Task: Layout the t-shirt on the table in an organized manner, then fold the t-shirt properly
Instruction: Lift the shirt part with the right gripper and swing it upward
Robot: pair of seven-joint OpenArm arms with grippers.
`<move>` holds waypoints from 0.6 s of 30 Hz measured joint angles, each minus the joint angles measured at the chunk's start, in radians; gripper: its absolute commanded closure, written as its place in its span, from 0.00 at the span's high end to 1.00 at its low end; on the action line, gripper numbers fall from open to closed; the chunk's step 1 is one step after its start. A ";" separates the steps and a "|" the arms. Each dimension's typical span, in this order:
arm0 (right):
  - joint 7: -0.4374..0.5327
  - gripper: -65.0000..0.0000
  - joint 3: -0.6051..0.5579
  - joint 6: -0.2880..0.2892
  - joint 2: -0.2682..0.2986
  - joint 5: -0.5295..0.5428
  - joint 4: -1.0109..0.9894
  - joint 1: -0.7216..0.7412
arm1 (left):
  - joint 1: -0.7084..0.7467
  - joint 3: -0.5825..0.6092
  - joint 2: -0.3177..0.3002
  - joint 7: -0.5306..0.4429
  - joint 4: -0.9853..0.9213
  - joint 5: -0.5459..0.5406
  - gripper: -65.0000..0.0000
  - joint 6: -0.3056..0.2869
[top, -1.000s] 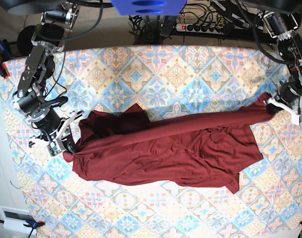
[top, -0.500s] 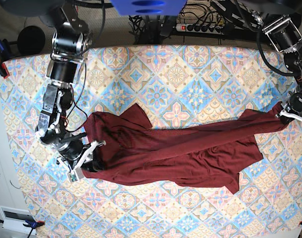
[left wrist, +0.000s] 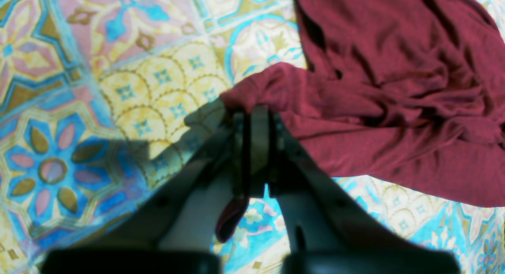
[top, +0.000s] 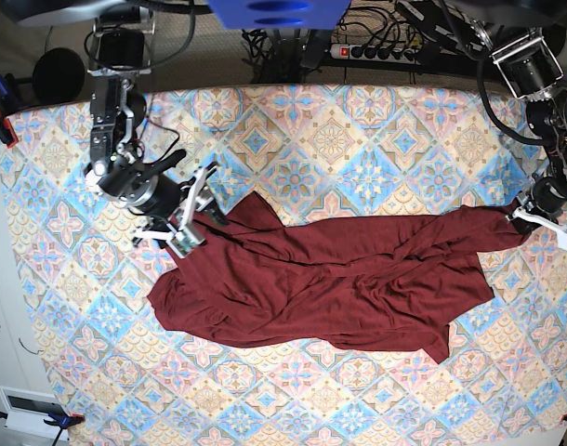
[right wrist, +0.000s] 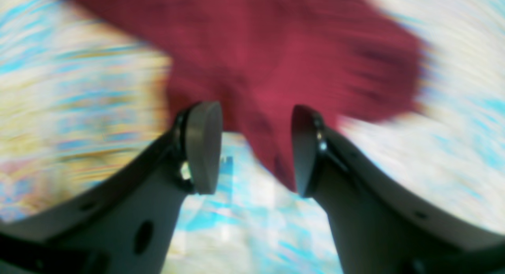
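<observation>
I keep the left gripper (left wrist: 252, 120) clamped on the t-shirt (top: 339, 279) as an anchor, while the right gripper (right wrist: 254, 147) hangs apart above it, empty.

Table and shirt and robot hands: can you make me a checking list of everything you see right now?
Surface: the table has a pastel diamond-tile cloth, lying flat.
Job's things: the t-shirt, dark maroon, lies bunched and wrinkled across the middle, not spread out, not folded.
Clutter: nothing seen on the cloth besides the shirt.
End effectors: the left end effector is shut on a corner of the t-shirt. The right end effector is open above the shirt's other end, holding nothing; that view is blurred.
Cables: a power strip and dark wires sit behind the far edge.
Surroundings: clamps at the cloth's edge; a blue mount overhead.
</observation>
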 measured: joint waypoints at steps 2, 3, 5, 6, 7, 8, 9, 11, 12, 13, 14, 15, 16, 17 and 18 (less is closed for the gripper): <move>0.030 0.42 -0.038 -0.003 0.006 -0.012 -0.008 0.003 | 0.003 -0.001 -0.007 0.001 0.000 0.004 0.00 0.003; 0.053 0.42 -0.051 -0.008 0.008 -0.023 -0.016 0.006 | 0.002 -0.003 -0.008 0.001 0.000 0.004 0.00 0.003; 0.080 0.42 -0.084 -0.009 0.006 -0.074 -0.048 0.009 | 0.002 -0.003 -0.007 0.001 0.000 0.002 0.00 0.002; 0.088 0.42 -0.102 -0.006 0.007 -0.103 -0.075 0.009 | 0.002 -0.003 -0.007 0.001 0.000 0.001 0.00 0.002; 0.090 0.42 -0.120 -0.005 0.007 -0.133 -0.108 0.007 | 0.003 -0.003 -0.007 0.002 0.000 0.002 0.00 0.003; 0.091 0.42 -0.137 -0.006 0.008 -0.152 -0.142 0.007 | 0.005 -0.003 -0.007 0.000 0.000 0.003 0.00 0.003; 0.099 0.42 -0.153 -0.008 0.008 -0.164 -0.176 0.005 | 0.010 -0.004 -0.007 -0.002 0.002 0.002 0.00 0.003; 0.141 0.42 -0.177 -0.009 0.010 -0.161 -0.230 0.001 | 0.020 -0.003 -0.007 -0.002 0.003 0.004 0.00 0.003; 0.157 0.42 -0.187 -0.008 0.009 -0.160 -0.252 0.001 | 0.023 -0.003 -0.006 -0.001 0.003 0.003 0.00 0.003; 0.180 0.42 -0.192 -0.006 0.007 -0.160 -0.273 0.003 | 0.025 -0.003 -0.006 0.000 0.003 0.004 0.00 0.003; 0.194 0.42 -0.197 -0.006 0.007 -0.159 -0.291 0.004 | 0.027 -0.003 -0.007 0.001 0.003 0.003 0.00 0.003; 0.204 0.42 -0.202 -0.006 0.007 -0.160 -0.310 0.005 | 0.026 -0.003 -0.007 0.000 0.003 0.003 0.00 0.003; 0.218 0.42 -0.206 -0.006 0.007 -0.161 -0.325 0.004 | 0.026 -0.003 -0.007 -0.002 0.003 0.003 0.00 0.003; 0.233 0.42 -0.207 -0.009 0.010 -0.156 -0.333 0.004 | 0.024 -0.003 -0.007 -0.002 0.003 0.003 0.00 0.003; 0.239 0.42 -0.208 -0.009 0.010 -0.157 -0.337 0.005 | 0.024 -0.003 -0.007 -0.002 0.003 0.003 0.00 0.003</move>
